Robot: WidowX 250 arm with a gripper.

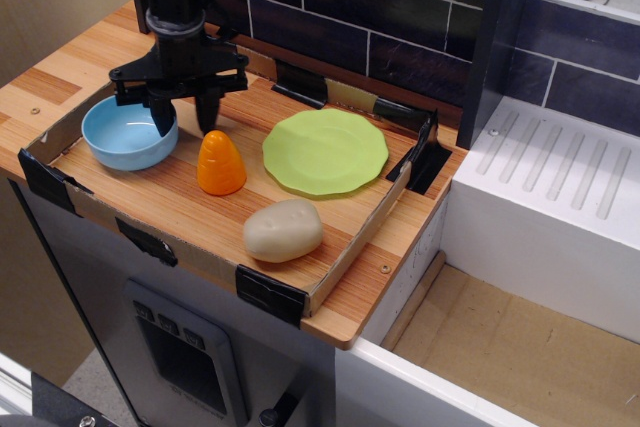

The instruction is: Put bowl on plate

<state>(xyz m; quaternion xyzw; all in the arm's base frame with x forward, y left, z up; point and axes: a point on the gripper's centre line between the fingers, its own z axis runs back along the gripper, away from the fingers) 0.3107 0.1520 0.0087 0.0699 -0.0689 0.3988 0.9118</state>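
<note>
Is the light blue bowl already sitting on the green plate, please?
No, the bowl sits on the wooden tray at the left, apart from the plate, with the orange cone toy between them.

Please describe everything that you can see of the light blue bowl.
The bowl is small, round and light blue, of smooth glossy plastic by its look. It stands upright and looks empty, at the left end of the wooden tray. The gripper is at its right rim: one finger reaches inside the bowl, the other stands outside. The orange cone stands apart on its right.
</note>
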